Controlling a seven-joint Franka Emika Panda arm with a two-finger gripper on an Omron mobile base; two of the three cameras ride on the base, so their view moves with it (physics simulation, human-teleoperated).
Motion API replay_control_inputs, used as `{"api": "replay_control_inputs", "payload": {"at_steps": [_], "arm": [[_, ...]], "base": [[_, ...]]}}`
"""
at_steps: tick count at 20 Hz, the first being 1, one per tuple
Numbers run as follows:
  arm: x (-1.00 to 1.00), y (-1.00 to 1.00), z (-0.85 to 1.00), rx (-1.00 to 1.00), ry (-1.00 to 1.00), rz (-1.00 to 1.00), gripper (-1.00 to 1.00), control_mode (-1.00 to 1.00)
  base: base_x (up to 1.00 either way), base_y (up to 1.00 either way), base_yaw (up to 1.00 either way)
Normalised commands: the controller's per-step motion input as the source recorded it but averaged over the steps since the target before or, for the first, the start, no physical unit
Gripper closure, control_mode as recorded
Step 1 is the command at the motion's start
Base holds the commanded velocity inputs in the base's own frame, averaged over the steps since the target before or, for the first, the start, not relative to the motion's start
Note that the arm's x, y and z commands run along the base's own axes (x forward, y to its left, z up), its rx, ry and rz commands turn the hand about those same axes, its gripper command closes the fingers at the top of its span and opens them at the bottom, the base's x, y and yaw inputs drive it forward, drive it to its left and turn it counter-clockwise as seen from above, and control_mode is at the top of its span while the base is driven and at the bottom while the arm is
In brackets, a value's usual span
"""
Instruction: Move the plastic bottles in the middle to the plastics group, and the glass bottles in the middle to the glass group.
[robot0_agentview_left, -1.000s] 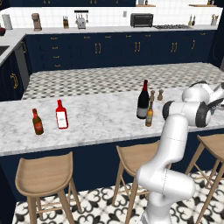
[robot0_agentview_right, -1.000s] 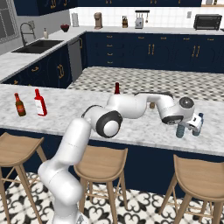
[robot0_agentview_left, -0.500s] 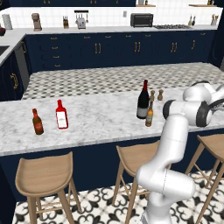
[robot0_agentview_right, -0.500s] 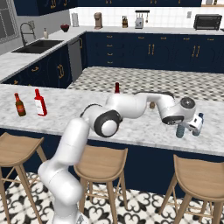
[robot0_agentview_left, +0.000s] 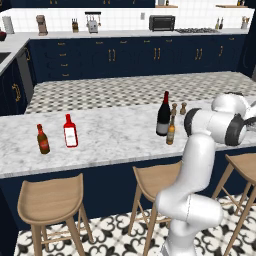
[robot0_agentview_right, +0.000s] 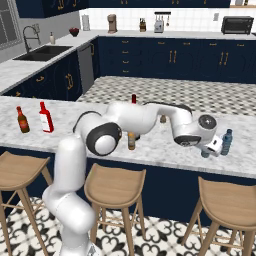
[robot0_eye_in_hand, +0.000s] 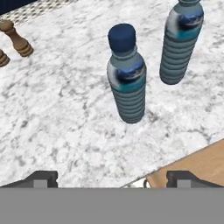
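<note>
Since the earlier frames the arm has drawn back to the left; the gripper (robot0_agentview_right: 209, 150) still hangs at the right end of the marble desk (robot0_agentview_left: 110, 140), and the bottles stand where they stood. In the hand view its fingers (robot0_eye_in_hand: 43, 178) are spread wide apart, holding nothing. The plastic bottle (robot0_eye_in_hand: 126, 74) stands upright on the desk just beyond them, with the second blue bottle (robot0_eye_in_hand: 181, 39) of the plastics group close beside it, apart. The wine bottle (robot0_agentview_left: 163, 114) and small amber bottle (robot0_agentview_left: 171, 131) stand mid-desk. The brown bottle (robot0_agentview_left: 42, 139) and red bottle (robot0_agentview_left: 70, 131) stand far left.
</note>
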Motion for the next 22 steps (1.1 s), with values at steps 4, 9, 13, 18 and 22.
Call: {"api": "replay_control_inputs", "payload": {"at_steps": [4, 9, 13, 18, 22], "arm": [[-0.23, 0.91, 0.0, 0.0, 0.0, 0.19, -1.0, -1.0], [0.0, 1.0, 0.17, -0.04, 0.06, 0.38, -1.0, -1.0], [0.0, 1.0, 0.01, -0.03, 0.04, 0.28, -1.0, -1.0], [0.0, 1.0, 0.1, 0.0, 0.0, 0.08, -1.0, -1.0], [-0.01, 0.97, 0.29, 0.0, 0.0, 0.0, -1.0, -1.0]], "base": [[0.0, 0.0, 0.0], [0.0, 0.0, 0.0], [0.0, 0.0, 0.0], [0.0, 0.0, 0.0], [0.0, 0.0, 0.0]]}}
